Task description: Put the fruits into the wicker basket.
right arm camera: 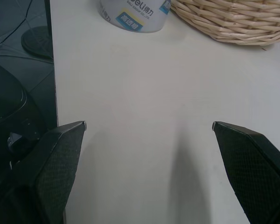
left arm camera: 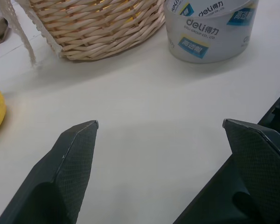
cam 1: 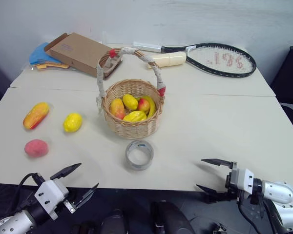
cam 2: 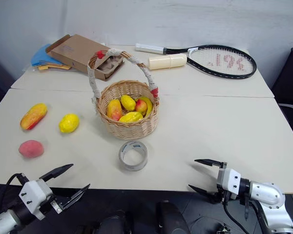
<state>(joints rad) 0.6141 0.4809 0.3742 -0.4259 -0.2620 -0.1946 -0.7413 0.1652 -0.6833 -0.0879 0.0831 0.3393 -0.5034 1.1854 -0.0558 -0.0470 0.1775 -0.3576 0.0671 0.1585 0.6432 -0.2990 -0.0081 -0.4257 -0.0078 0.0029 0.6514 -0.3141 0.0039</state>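
Head camera: the wicker basket (cam 1: 132,114) sits mid-table (cam 1: 224,126) with several fruits already in it. Three are out on the table, all ahead of the left tool (cam 1: 80,183): a mango (cam 1: 35,115) farthest, a lemon (cam 1: 72,122) beside it, and a peach (cam 1: 36,147) nearest. A tape roll (cam 1: 139,154) stands between the two tools, just in front of the basket. The right tool (cam 1: 212,175) hovers at the table's near edge. Both are spread wide, nothing in them.

Left wrist: fingers (left arm camera: 70,163) wide apart, empty, with the basket and tape roll ahead and the lemon's edge off to one side.

Right wrist: fingers (right arm camera: 60,158) wide apart over bare table, tape roll and basket ahead.
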